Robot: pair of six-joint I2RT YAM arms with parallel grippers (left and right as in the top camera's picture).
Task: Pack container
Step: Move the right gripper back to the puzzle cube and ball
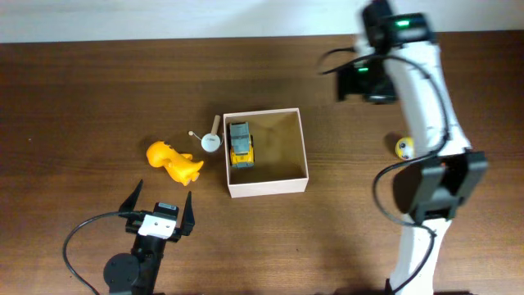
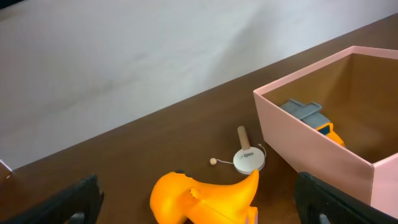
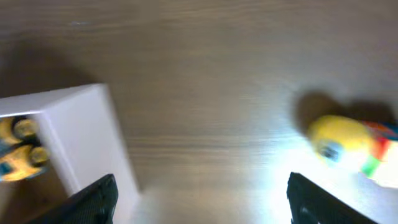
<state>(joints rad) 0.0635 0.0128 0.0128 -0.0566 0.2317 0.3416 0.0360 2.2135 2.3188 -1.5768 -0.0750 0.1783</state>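
The container, a square pale pink box with a tan inside, stands mid-table and holds a yellow and grey toy truck. An orange toy lies left of it, beside a small white disc with a wooden handle. My left gripper is open and empty, just in front of the orange toy. In the left wrist view the orange toy lies between the open fingers, with the container to the right. My right gripper is open and empty above the table, right of the container.
A yellow ball-like toy with coloured markings lies on the table right of the container and shows in the right wrist view. The right arm's links and cable rise along the right side. The table's far edge meets a white wall.
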